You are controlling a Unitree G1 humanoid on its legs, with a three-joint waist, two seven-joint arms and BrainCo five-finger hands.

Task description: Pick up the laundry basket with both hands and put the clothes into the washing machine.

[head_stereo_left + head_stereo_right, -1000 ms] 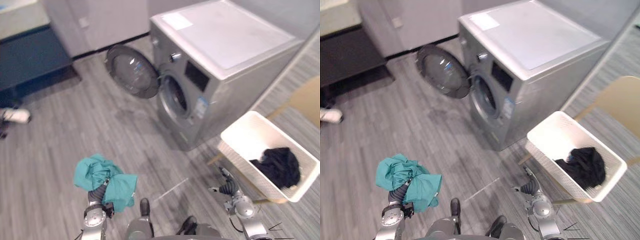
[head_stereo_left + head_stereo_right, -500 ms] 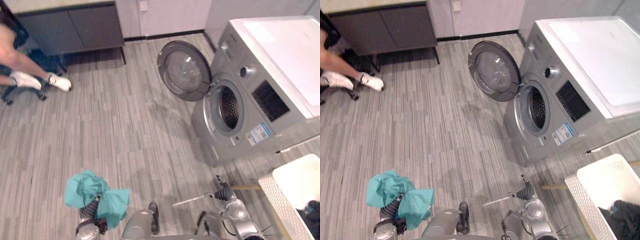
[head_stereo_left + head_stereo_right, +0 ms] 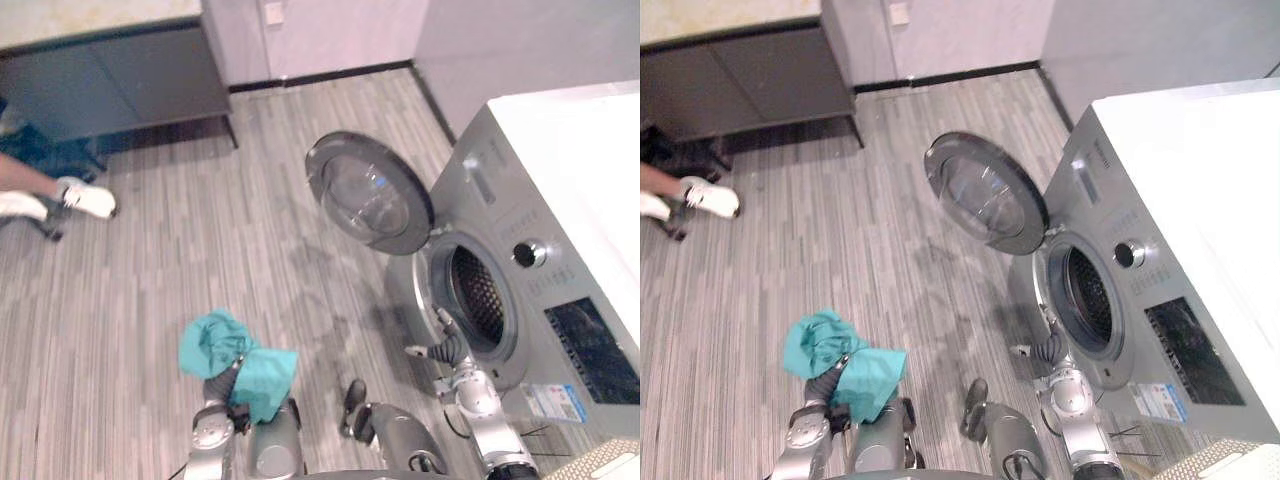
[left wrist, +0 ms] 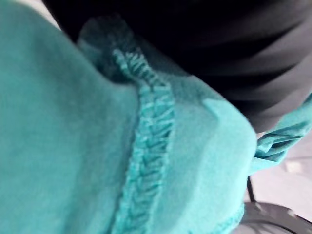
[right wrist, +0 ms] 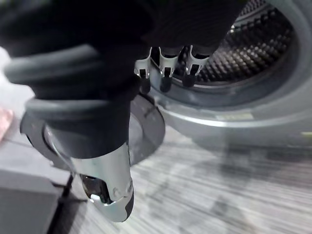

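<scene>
A silver front-loading washing machine is standing with its round glass door swinging wide open, and its perforated drum is showing through the porthole. The right hand is hovering just in front of that porthole, low by its rim. Its fingers are hanging straight and relaxed with the thumb held apart, and it is carrying nothing. A teal garment is sitting bunched over the left hand, well apart from the washing machine's front, out over the grey wood-look floor on the door's side. The cloth is covering that hand down to its dark ribbed cover, so whether it is gripping the fabric or merely carrying it cannot be told. A corner of the white laundry basket is peeking in beside the machine's lower front. Far across the floor from the machine's door, a person's leg with a white shoe is resting near a dark cabinet.
</scene>
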